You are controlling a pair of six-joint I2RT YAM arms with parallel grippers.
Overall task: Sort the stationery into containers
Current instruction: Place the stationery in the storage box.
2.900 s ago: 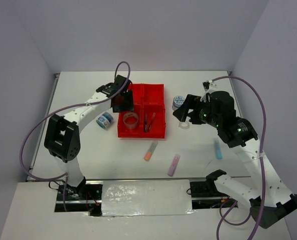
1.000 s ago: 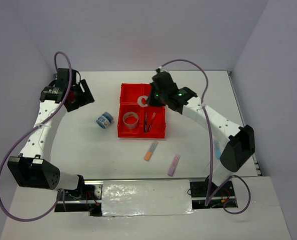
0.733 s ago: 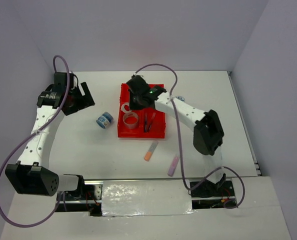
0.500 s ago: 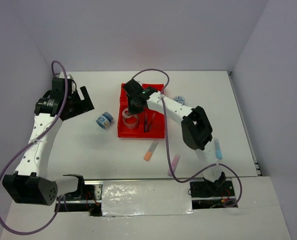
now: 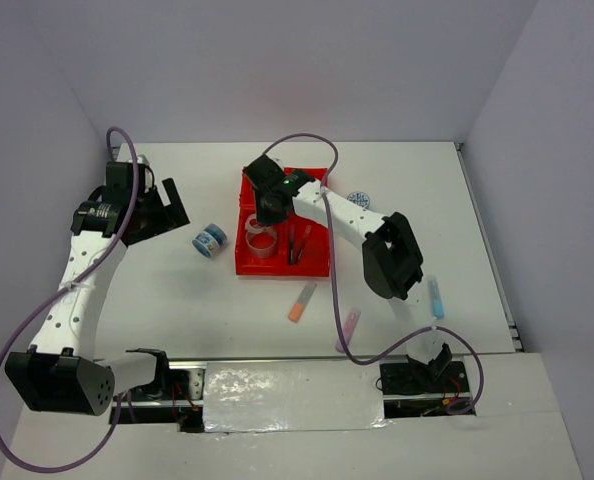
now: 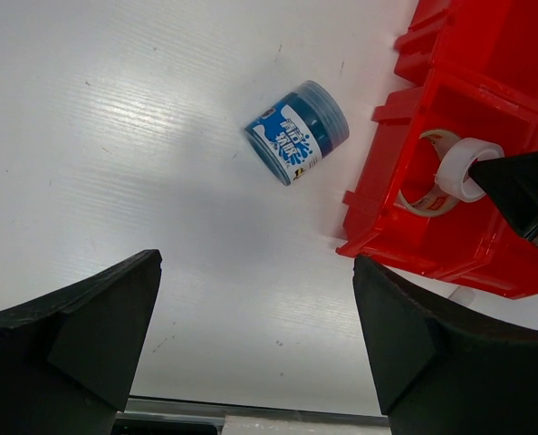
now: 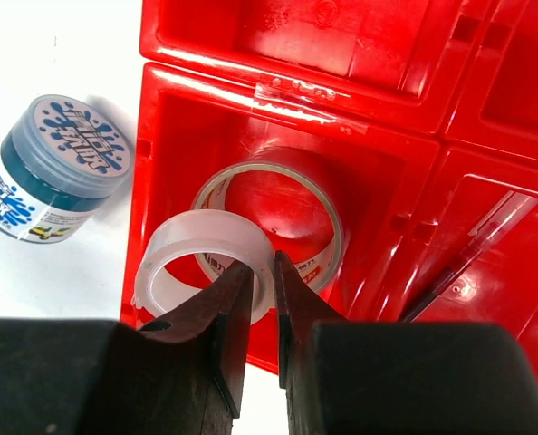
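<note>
We note the right fingers [image 7: 225, 322] nearly closed, pinching the wall of the clear plastic tape ring [image 7: 201, 227] over the near-left compartment of the bright red plastic tray [image 7: 251, 91], above the tan tape ring [image 7: 310, 265]. We judge this groups tape with tape. The left fingers [image 6: 88, 326] spread wide and empty above the worktop [image 6: 115, 136].

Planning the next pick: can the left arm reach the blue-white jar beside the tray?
Probably yes: the left tool is open, and the blue-white jar lies on the table left of the red tray, nothing between.

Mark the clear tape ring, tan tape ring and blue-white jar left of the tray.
clear tape ring [image 7: 196, 227], right wrist view, upper rim.
tan tape ring [image 7: 328, 245], right wrist view, outer wall.
blue-white jar [image 6: 294, 140], left wrist view, printed side.
</note>
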